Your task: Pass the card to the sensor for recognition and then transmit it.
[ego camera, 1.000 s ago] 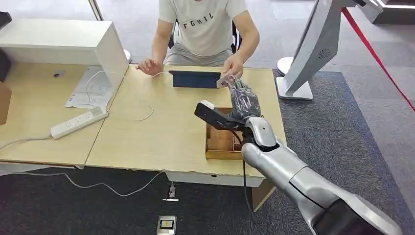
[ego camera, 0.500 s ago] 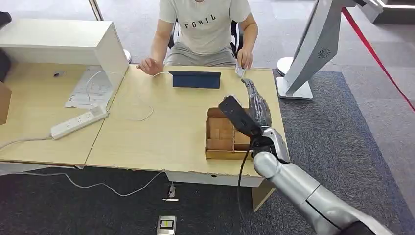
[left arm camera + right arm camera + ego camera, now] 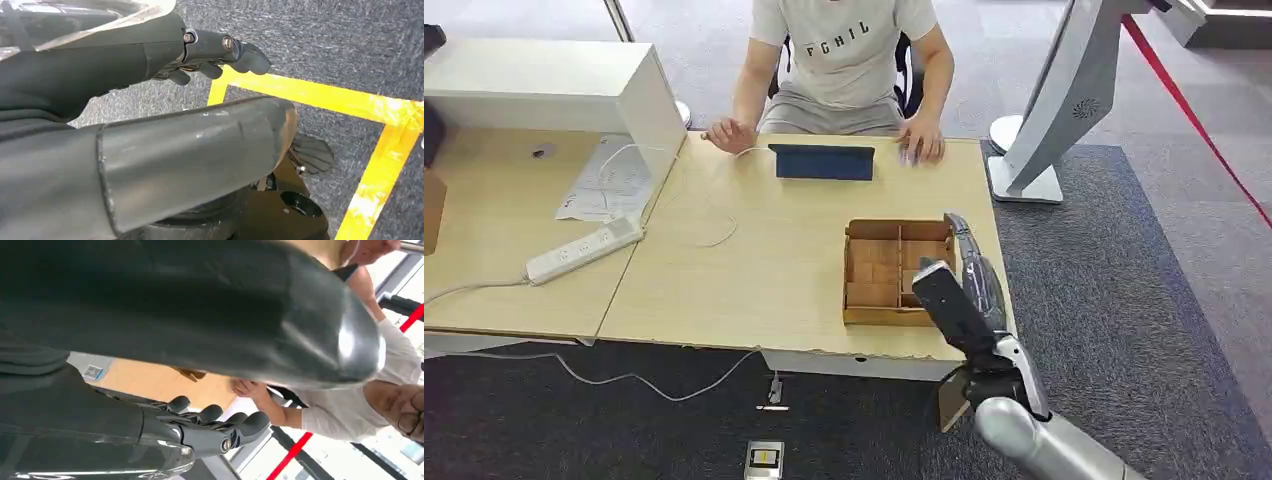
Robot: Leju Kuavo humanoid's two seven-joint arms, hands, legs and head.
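Handover step judged done: right hand (image 3: 972,268) empty, fingers (image 3: 220,416) released; person's hand (image 3: 921,148) covered card on counter (image 3: 754,270). Next: rest arm.

The person's hand (image 3: 921,148) covers the card at the table's far edge. The right hand (image 3: 972,270) hides the divided box's (image 3: 882,270) right side.

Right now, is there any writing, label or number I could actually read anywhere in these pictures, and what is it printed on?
"FGHIL": dark letters across the chest of the person's pale T-shirt, as best it reads.
Sheet of paper on the left table: print too small to read.
Small device on the floor: its yellow label is too small to read.
Sticker on the table, right wrist view: blurred, unreadable.
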